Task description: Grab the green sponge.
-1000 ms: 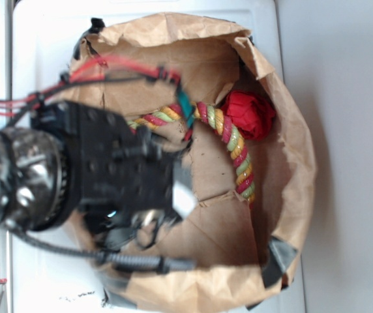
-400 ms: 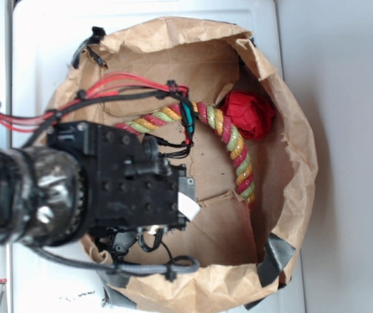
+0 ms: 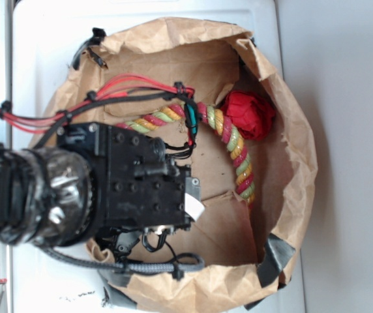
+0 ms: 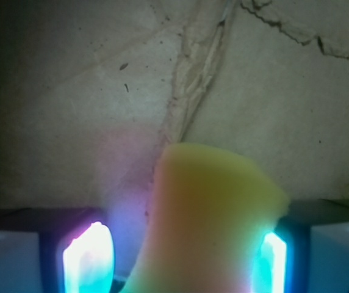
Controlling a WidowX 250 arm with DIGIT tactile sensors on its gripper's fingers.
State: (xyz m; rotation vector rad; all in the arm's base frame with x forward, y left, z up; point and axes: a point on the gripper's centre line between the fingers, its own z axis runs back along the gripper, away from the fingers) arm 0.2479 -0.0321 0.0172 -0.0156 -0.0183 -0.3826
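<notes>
Sliding further right across the paper bag (image 3: pixel 291 130) than a second ago, the gripper (image 4: pixel 180 256) sits low with the sponge (image 4: pixel 211 220) between its fingers, right one touching, left apart, so I judge it not yet clamped.

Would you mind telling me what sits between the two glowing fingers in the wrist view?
In the wrist view, the yellow sponge fills most of the gap between the fingers, lying nearer the one on the picture's right, with brown paper behind it.

Sponge (image 4: pixel 208 220) between end effector (image 4: pixel 183 256) fingers (image 4: pixel 89 256)
</notes>
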